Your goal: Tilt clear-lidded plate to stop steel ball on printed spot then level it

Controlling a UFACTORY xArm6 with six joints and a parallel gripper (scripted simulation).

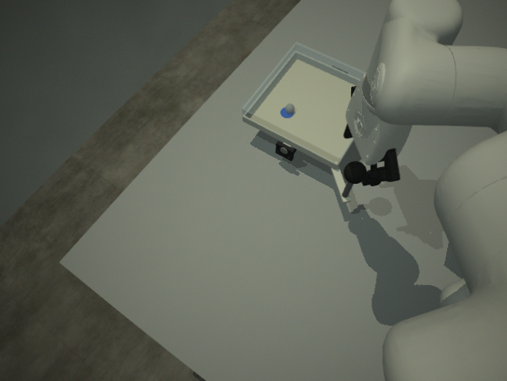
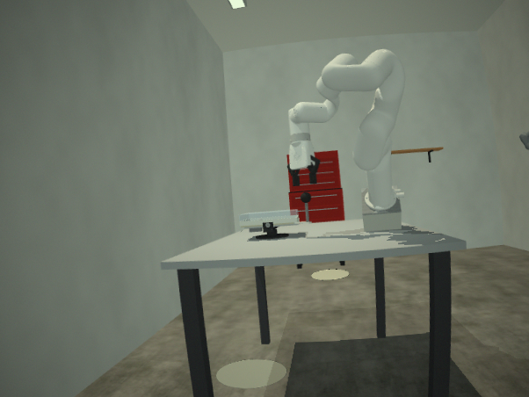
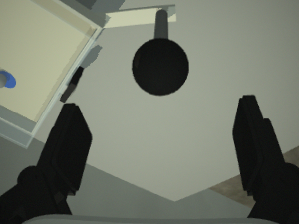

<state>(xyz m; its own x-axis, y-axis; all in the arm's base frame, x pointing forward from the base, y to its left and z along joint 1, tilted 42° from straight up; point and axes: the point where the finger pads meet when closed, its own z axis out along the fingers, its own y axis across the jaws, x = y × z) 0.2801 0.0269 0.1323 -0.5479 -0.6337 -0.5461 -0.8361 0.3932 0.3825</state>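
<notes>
The clear-lidded plate (image 1: 304, 105) is a square cream tray on a black pivot mount (image 1: 285, 150); it also shows in the exterior view (image 2: 269, 217), looking about level. The steel ball (image 1: 290, 108) rests at the edge of the blue printed spot (image 1: 286, 113), overlapping it. A black round knob (image 1: 354, 172) on a short stem stands at the plate's near corner; it also shows in the wrist view (image 3: 160, 66). My gripper (image 3: 157, 116) is open and empty, hanging just above the knob, as the exterior view (image 2: 303, 175) shows.
The arm's base (image 2: 381, 218) stands on the table to the right of the plate. A red tool cabinet (image 2: 315, 186) stands behind the table. A wall shelf (image 2: 416, 151) is at the back right.
</notes>
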